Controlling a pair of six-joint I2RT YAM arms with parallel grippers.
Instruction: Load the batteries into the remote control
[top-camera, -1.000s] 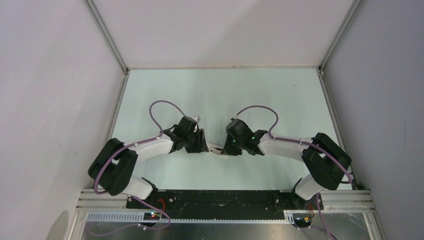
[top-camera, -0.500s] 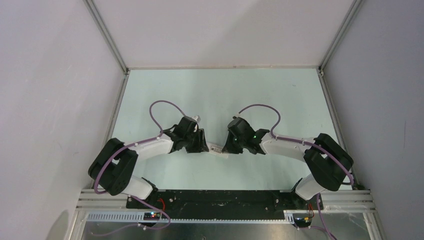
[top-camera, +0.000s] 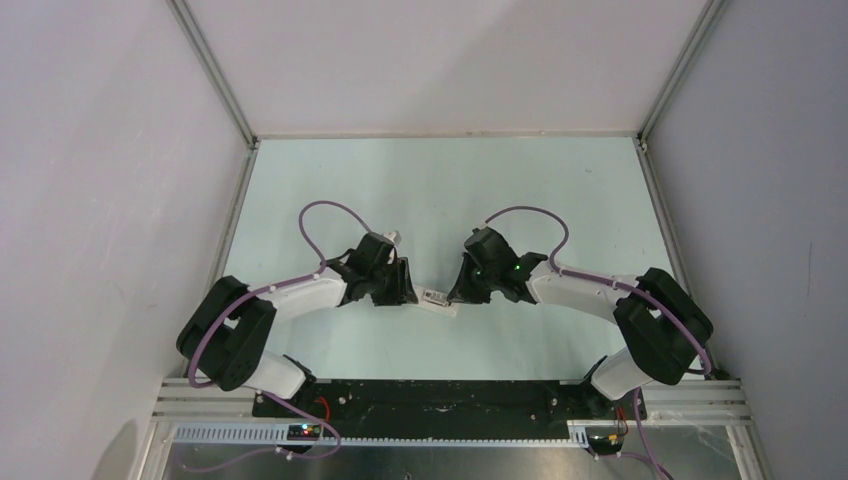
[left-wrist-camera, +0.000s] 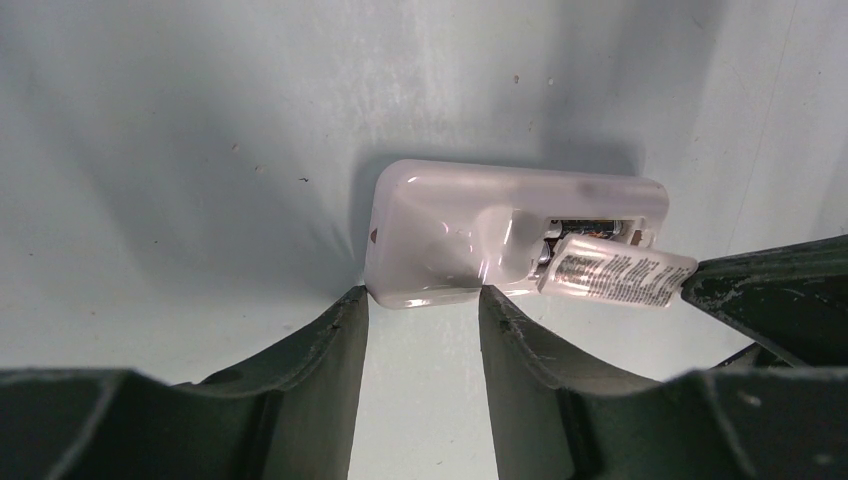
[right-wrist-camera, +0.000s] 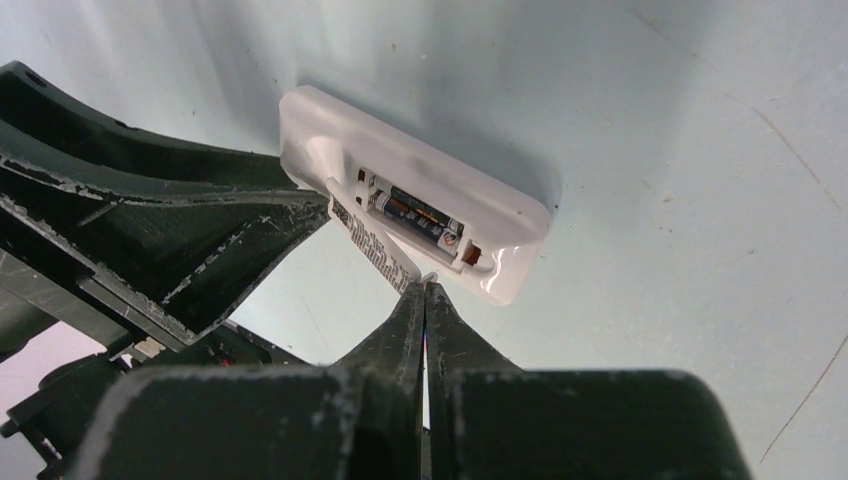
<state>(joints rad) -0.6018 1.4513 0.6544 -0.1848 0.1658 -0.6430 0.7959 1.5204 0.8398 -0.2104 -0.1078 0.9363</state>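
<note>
1. Left wrist view: the left gripper (left-wrist-camera: 422, 300) has its fingers apart, with nothing between them.
2. The remote control (left-wrist-camera: 460, 225) lies back-up on the table (left-wrist-camera: 200, 150) just beyond those fingertips, its near long edge meeting both tips.
3. A labelled cover strip (left-wrist-camera: 615, 278) leans tilted over the far-right end of the remote, one end at the open recess.
4. Right wrist view: the right gripper (right-wrist-camera: 425, 290) has its fingers pressed together. The strip's free end meets their tips, but I cannot tell whether it is nipped between them.
5. Just beyond these tips the battery recess (right-wrist-camera: 470, 252) lies uncovered, and dark batteries (right-wrist-camera: 415, 212) sit inside it, side by side.
6. Top view: the remote sits between the two grippers, which face each other.
</note>
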